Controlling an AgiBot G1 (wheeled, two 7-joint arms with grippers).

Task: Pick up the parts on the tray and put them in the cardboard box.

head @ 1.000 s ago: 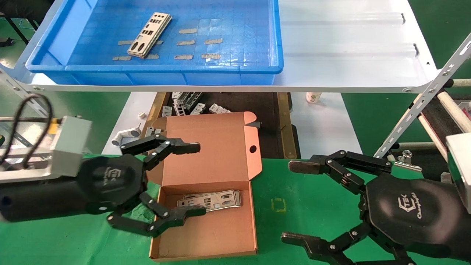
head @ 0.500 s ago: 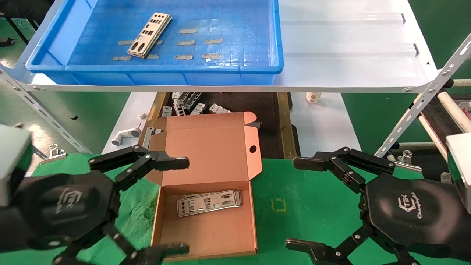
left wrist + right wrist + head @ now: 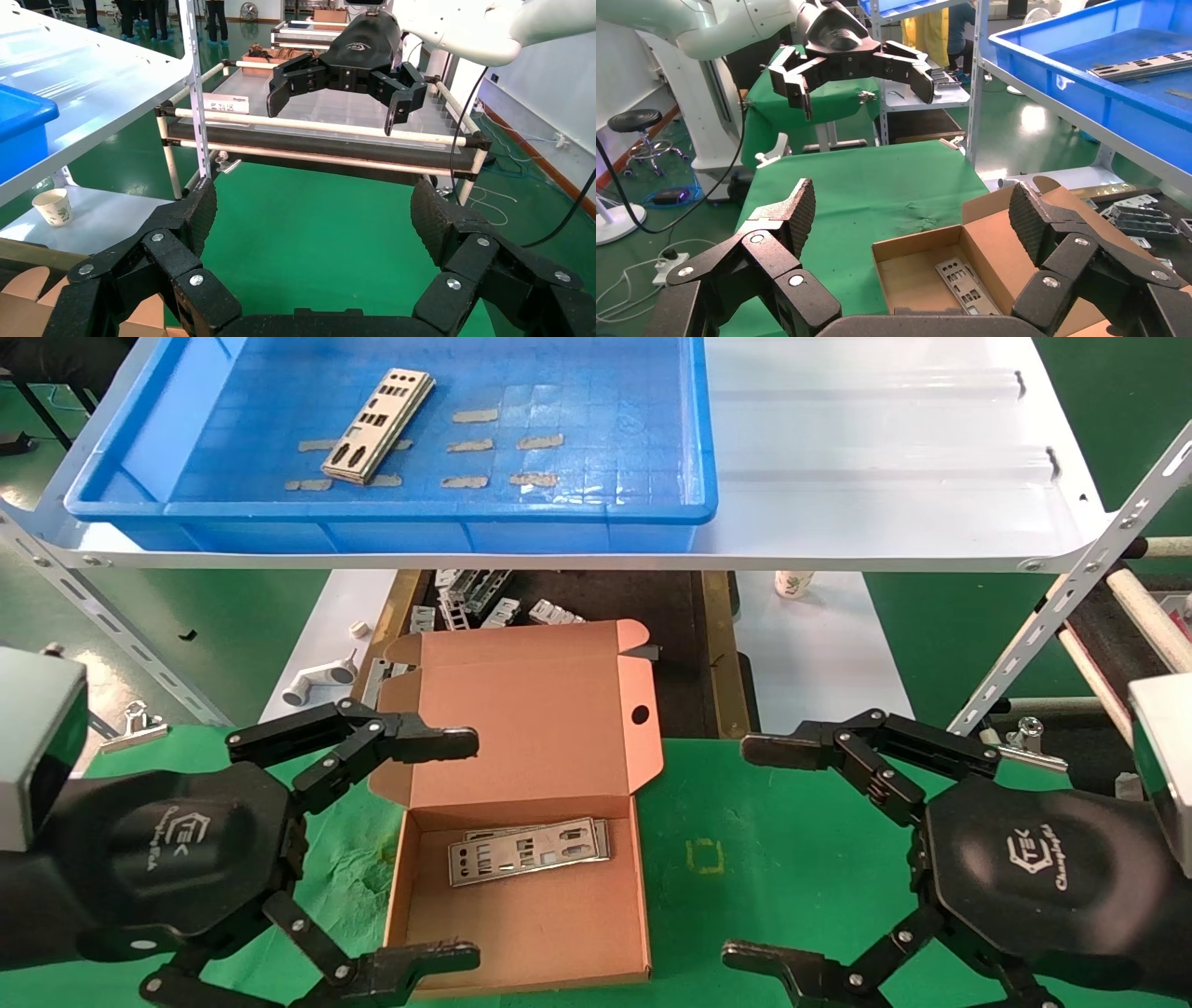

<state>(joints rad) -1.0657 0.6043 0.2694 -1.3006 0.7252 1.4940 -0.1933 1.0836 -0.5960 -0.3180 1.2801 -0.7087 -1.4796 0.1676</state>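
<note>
A factory workshop floor: glossy green-painted concrete floor (image 3: 140, 165), white steel racking (image 3: 838, 537) on slotted angle posts, a large blue plastic parts bin (image 3: 419, 523), pipe-frame workbenches (image 3: 316, 140), and workers standing beyond.

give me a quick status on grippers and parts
Left gripper open, empty, beside cardboard box. Right gripper open, idle. Plates in box; parts remain in tray. Nothing obstructing.

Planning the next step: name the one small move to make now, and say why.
Probably raise the open, empty left gripper toward the parts in the tray. A stack still lies there, on the left arm's side, while others already rest in the cardboard box. The right gripper hangs open beside it.
</note>
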